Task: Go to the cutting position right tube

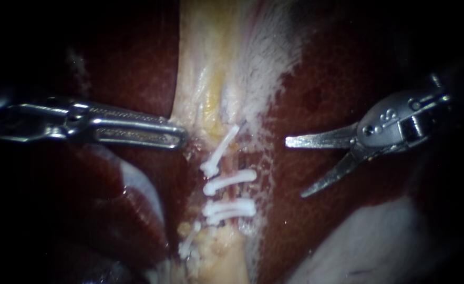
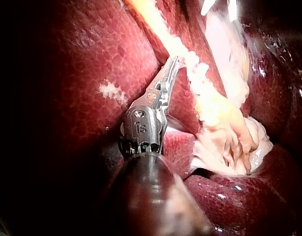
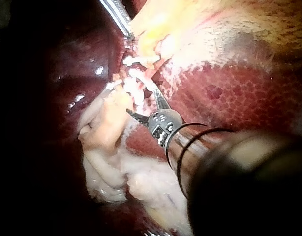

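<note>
My right instrument [image 1: 295, 168]: jaws apart, empty, just beside the clips [image 1: 232, 179] on the tube [image 1: 226, 257]. My left instrument [image 1: 182, 138]: clamped on pale tissue [image 1: 200, 68].

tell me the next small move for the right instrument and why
Probably ease the right instrument across toward the clips. Its blades are open but sit over the liver, well apart from the clipped tissue, so nothing lies between them to cut yet.

surgical lab; bare liver [image 1: 342, 84], white clips [image 1: 230, 180] on a tube [image 1: 225, 263]
</note>
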`<control>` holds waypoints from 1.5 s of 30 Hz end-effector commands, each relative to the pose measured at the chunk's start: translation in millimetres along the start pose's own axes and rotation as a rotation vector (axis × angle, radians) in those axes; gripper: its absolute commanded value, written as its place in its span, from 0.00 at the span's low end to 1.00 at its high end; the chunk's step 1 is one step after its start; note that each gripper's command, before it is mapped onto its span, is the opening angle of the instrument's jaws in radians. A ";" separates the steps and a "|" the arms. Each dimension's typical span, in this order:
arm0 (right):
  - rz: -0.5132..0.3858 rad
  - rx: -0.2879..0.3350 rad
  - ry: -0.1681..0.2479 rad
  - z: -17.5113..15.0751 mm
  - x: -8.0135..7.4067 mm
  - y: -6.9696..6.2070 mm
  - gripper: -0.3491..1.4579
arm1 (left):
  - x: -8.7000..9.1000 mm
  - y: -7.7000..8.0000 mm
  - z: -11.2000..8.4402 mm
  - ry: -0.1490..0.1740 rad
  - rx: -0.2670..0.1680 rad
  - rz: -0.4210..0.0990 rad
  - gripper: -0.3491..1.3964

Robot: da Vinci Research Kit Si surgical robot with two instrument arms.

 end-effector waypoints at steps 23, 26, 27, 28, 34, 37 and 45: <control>0.307 0.268 -0.006 6.3 -2.8 -3.6 0.85 | -7.5 -1.7 -7.4 -0.047 -0.010 -0.009 0.00; 0.340 0.291 -0.016 7.1 -3.0 -4.1 0.81 | -8.6 -2.5 -8.5 -0.059 -0.009 0.001 0.00; 0.342 0.299 -0.018 7.4 -3.1 -4.2 0.80 | -9.1 -2.8 -8.9 -0.065 -0.008 0.004 0.00; 0.348 0.305 -0.020 7.6 -3.1 -4.3 0.78 | -9.3 -3.1 -9.1 -0.069 -0.010 0.002 0.00; 0.371 0.333 -0.031 8.5 -2.8 -4.0 0.64 | -10.0 -4.2 -9.8 -0.075 -0.012 0.010 0.00; 0.390 0.344 -0.038 8.9 -2.7 -3.8 0.58 | -10.1 -4.3 -9.8 -0.075 -0.013 0.010 0.00; 0.440 0.344 -0.049 10.0 -2.7 -3.3 0.45 | -10.0 -4.4 -9.8 -0.075 -0.014 0.010 0.00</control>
